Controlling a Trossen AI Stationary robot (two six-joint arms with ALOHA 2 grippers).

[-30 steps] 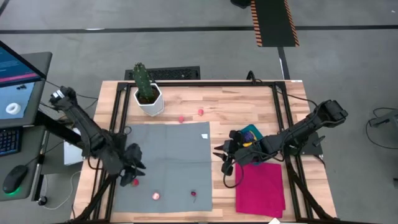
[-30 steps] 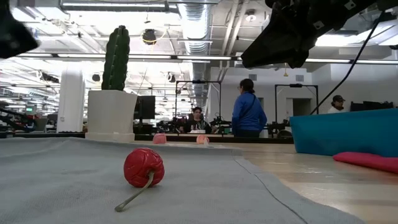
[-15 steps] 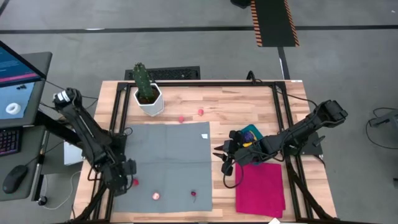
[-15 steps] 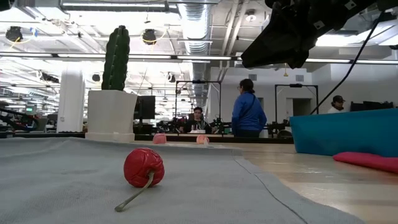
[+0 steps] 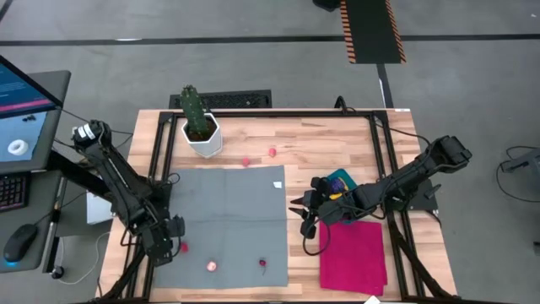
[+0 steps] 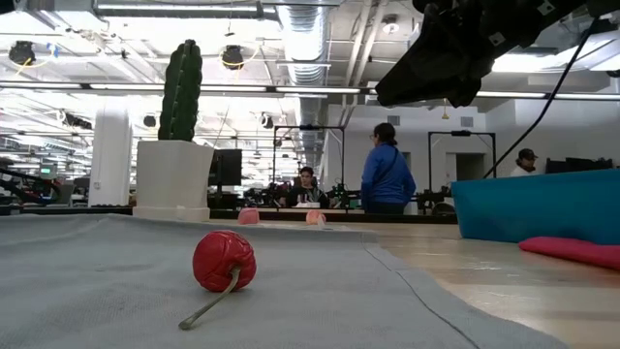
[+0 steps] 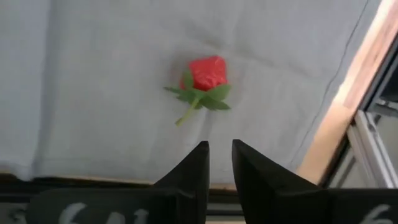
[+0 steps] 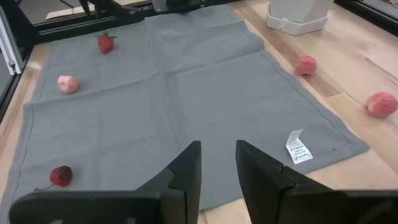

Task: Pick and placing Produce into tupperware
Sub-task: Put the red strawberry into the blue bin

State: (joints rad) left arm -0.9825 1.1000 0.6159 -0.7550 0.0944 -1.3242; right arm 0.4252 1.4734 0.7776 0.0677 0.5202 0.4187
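Left end effector [image 7: 220,163] above a strawberry [image 7: 205,78]
Its fingers stand slightly apart, empty, over the grey cloth [image 5: 228,215]; right end effector [image 8: 217,163] slightly open, empty, beside the tub [image 5: 342,180].

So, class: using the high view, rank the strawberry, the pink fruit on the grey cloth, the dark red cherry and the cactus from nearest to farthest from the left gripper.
1. Strawberry, right beside the left gripper.
2. Pink fruit, on the cloth's near edge.
3. Cherry, further along that edge.
4. Cactus, at the table's far side.
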